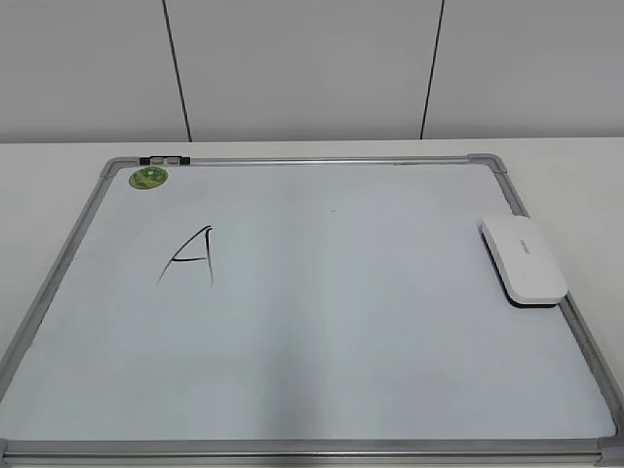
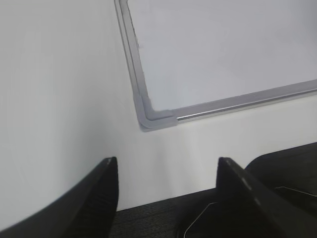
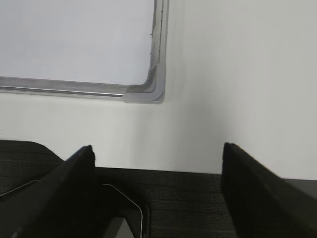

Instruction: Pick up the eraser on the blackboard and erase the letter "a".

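At the right edge of the blackboard point(image 1: 322, 322) lies the eraser point(image 1: 523, 259), well apart from the letter point(image 1: 190, 257) at centre-left, while the left gripper point(image 2: 166, 191) and right gripper point(image 3: 158, 183) hang spread wide, empty.

Board flat on the desk, two things on it.
The blackboard point(image 1: 322, 331) fills the desk's point(image 1: 565, 161) middle, stopping short of the front edge. The eraser point(image 1: 523, 259) lies at the board's right edge; the letter "a" point(image 1: 190, 258) sits left of centre, well apart from it.
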Controlling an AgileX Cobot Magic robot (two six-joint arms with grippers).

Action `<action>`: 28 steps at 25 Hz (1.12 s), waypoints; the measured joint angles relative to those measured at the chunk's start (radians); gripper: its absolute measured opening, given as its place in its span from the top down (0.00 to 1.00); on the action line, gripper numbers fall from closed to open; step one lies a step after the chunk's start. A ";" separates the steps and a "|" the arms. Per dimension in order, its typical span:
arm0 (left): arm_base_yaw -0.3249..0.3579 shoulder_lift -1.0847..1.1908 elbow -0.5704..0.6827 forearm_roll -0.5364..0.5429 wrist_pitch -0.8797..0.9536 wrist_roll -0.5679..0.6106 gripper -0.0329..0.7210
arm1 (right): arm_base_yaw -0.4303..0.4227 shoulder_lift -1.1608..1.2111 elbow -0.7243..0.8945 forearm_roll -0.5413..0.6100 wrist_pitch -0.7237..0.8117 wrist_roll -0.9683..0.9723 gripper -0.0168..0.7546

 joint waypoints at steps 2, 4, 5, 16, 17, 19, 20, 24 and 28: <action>0.000 0.000 0.002 0.007 -0.002 -0.006 0.35 | 0.000 0.000 0.000 -0.002 0.000 0.000 0.22; 0.000 0.000 0.002 0.021 -0.005 -0.031 0.35 | 0.000 0.000 0.000 -0.002 0.000 0.000 0.22; 0.000 0.000 0.002 0.030 -0.007 -0.051 0.35 | 0.000 0.000 0.000 -0.002 0.000 0.000 0.22; 0.000 0.000 0.007 0.074 -0.009 -0.117 0.35 | 0.000 0.000 0.000 0.003 -0.002 0.002 0.22; 0.000 0.000 0.007 0.074 -0.009 -0.117 0.35 | 0.000 0.000 0.000 0.011 -0.002 0.002 0.22; 0.000 0.000 0.007 0.074 -0.009 -0.117 0.35 | 0.000 0.000 0.000 0.016 -0.002 0.002 0.22; 0.000 0.000 0.007 0.074 -0.009 -0.117 0.35 | 0.000 0.000 0.000 0.016 -0.002 0.002 0.22; 0.000 0.000 0.007 0.074 -0.009 -0.118 0.35 | 0.000 0.000 0.000 0.016 -0.002 0.002 0.22; 0.000 0.000 0.007 0.074 -0.009 -0.119 0.35 | 0.000 0.000 0.000 0.018 -0.003 0.002 0.22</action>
